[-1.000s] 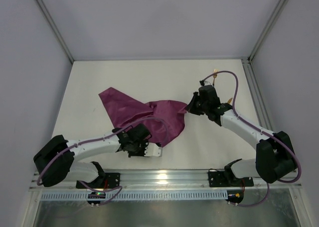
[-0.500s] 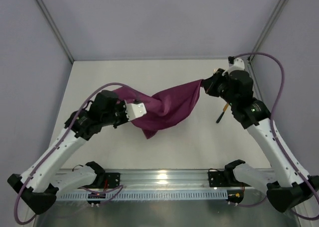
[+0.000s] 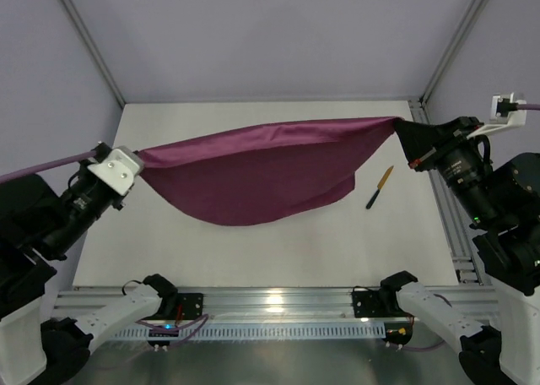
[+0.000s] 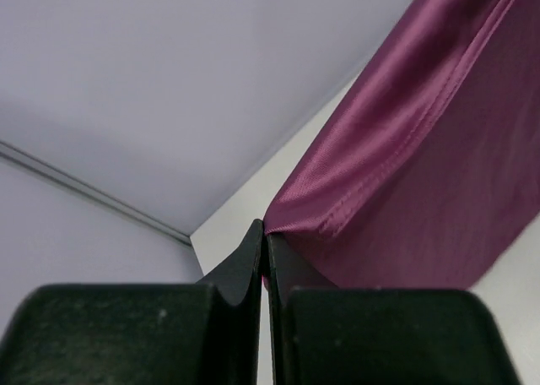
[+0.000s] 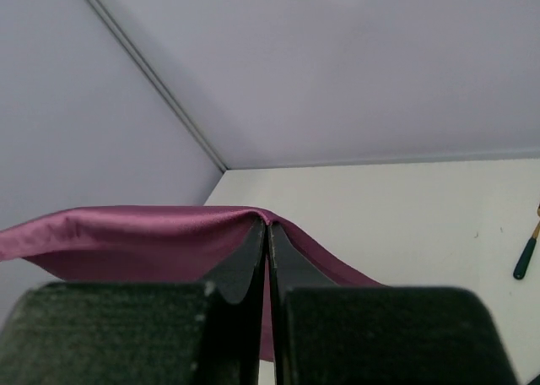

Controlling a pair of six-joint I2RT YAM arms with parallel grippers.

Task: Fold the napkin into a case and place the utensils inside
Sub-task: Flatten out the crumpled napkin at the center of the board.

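Observation:
The magenta-purple napkin (image 3: 261, 170) hangs unfolded above the white table, stretched between both arms, its lower edge sagging toward the near side. My left gripper (image 3: 139, 159) is shut on its left corner; in the left wrist view the gripper (image 4: 265, 233) pinches the hemmed napkin (image 4: 405, 165). My right gripper (image 3: 398, 123) is shut on the right corner; in the right wrist view the napkin (image 5: 126, 241) drapes away from the closed gripper (image 5: 267, 225). One utensil, a gold-bladed knife (image 3: 380, 187) with a dark handle, lies on the table right of the napkin. A dark-handled utensil (image 5: 525, 258) also shows at the right wrist view's edge.
The white table (image 3: 253, 258) is walled by pale panels on the left, back and right. A metal rail (image 3: 450, 225) runs along the right side. Another rail (image 3: 270, 300) crosses the near edge, carrying the arm bases.
Both arms rose and swung apart, pulling the bunched napkin off the table into a taut hanging sheet. The left gripper stayed closed on its corner. The knife came fully into view on the table.

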